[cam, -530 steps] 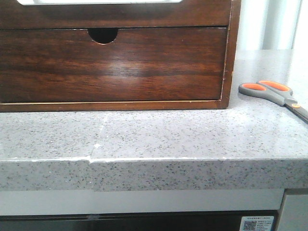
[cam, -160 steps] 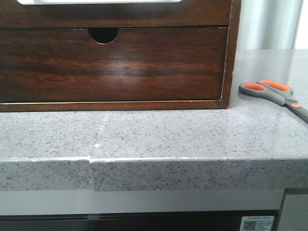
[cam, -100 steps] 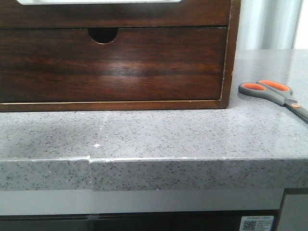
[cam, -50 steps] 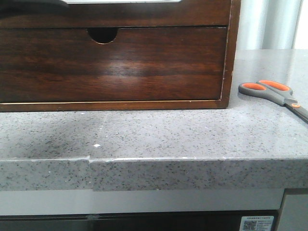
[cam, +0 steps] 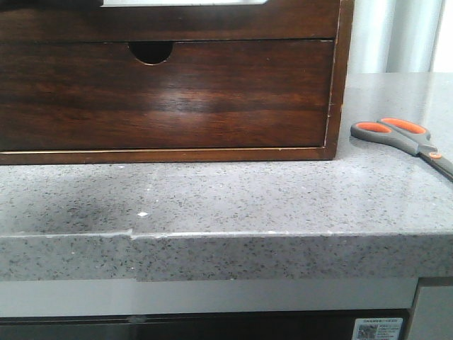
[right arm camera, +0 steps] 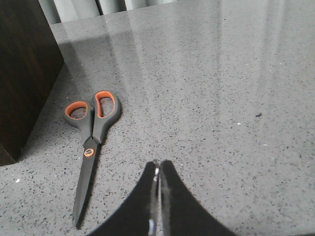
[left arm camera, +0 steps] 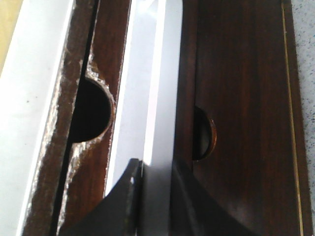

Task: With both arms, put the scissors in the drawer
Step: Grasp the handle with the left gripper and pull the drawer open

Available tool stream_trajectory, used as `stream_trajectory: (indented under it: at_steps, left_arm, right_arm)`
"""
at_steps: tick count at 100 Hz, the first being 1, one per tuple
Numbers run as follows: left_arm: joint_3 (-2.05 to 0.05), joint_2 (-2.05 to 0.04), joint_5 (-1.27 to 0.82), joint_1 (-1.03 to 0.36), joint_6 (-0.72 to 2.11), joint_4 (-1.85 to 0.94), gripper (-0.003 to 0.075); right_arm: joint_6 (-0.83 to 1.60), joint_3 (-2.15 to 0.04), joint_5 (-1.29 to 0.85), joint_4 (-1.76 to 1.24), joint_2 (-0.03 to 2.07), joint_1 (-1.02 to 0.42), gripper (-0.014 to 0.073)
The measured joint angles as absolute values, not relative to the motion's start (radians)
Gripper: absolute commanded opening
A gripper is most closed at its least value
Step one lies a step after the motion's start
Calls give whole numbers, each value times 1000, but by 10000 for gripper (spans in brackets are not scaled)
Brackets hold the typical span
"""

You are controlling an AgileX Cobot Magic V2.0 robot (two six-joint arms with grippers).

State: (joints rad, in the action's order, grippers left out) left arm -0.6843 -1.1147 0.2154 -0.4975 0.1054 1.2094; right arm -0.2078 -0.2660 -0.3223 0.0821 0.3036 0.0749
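Note:
The scissors (cam: 400,136), grey handles lined orange, lie flat on the counter to the right of the cabinet. In the right wrist view the scissors (right arm camera: 91,140) lie beside the cabinet's corner, blades toward the camera. My right gripper (right arm camera: 157,163) is shut and empty, above bare counter, apart from them. The drawer (cam: 212,21) is the upper dark-brown one; its white cutout (left arm camera: 142,73) shows in the left wrist view. My left gripper (left arm camera: 153,169) hangs at that cutout with its jaws a little apart. In the front view the left gripper (cam: 49,3) is a dark shape at the top left.
Below it is a second drawer (cam: 212,99) with a semicircular notch (cam: 151,51), closed. The cabinet stands on a speckled grey counter (cam: 248,191) with a front edge. The cabinet's side (right arm camera: 24,73) is left of the scissors. Curtains hang behind.
A dark shape, my left gripper, has come in at the top left of the front view and covers the left end of the white cutout. The scissors have not moved.

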Motion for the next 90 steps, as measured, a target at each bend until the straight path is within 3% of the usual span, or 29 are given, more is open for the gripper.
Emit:
stream_trajectory:
  at_steps: [45, 90]
  left_arm:
    - [-668, -1087, 218, -498, 105, 1214, -22]
    - [-499, -894, 366, -498, 111, 1233, -22]
  right_arm:
    - [-208, -266, -322, 82, 304, 75, -61]
    - [-208, -266, -322, 82, 304, 73, -61]
